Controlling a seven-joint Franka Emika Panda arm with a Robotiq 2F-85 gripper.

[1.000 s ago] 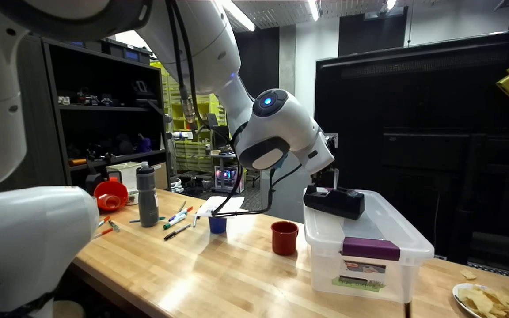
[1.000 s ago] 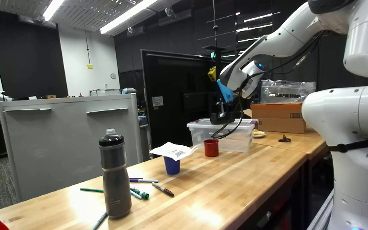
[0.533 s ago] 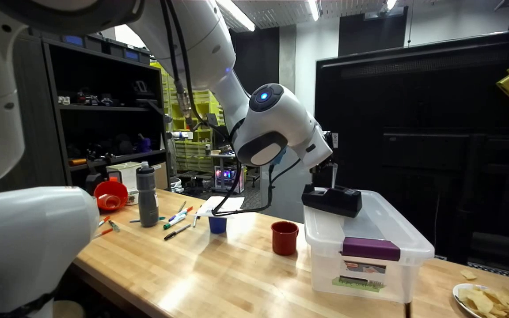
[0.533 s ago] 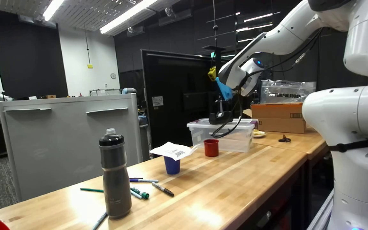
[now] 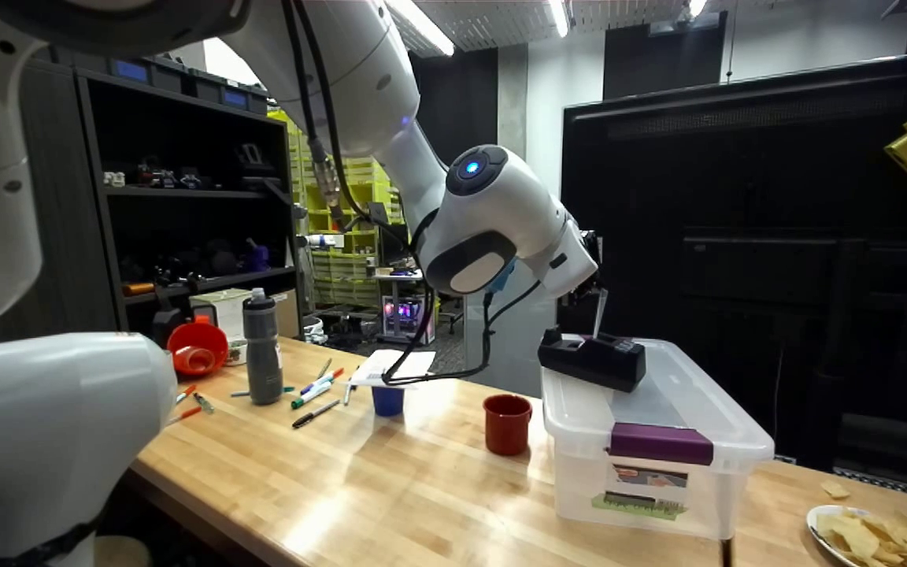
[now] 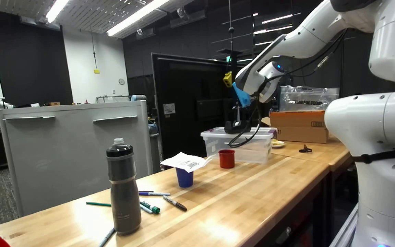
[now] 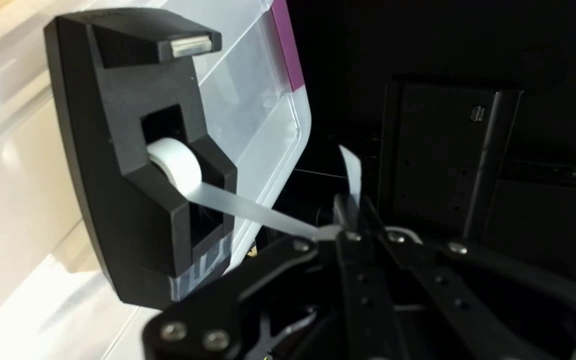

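Pressed tight together, my claw [image 7: 352,212] pinches a pale tape strip [image 7: 253,210], whose loose end [image 7: 352,167] sticks out past the grip. From there the tape strip runs straight to a white roll [image 7: 180,162] set in a black tape dispenser [image 7: 133,90]. That dispenser is to the left of my claw in the wrist view and just below it in both exterior views. It is tilted over a clear plastic box [image 5: 579,476]; whether its base touches the lid I cannot tell.

The box stands on the wooden desk [image 5: 422,480], with a purple latch [image 5: 660,443] on its near end in an exterior view. Just beside it I see a red mug [image 5: 507,429], upright. Farther left stands a blue cup [image 6: 184,178] with white paper [image 6: 183,160] across its top, and left of that a dark grey bottle [image 6: 125,195]. Pens and markers [image 6: 175,203] are scattered around the bottle and near the cup. To the right of the box in an exterior view, a plate [image 5: 814,518] holds chips [image 5: 863,539], and one loose chip [image 5: 835,490] lies just beyond it. Behind the box rises a large black panel [image 5: 737,181].
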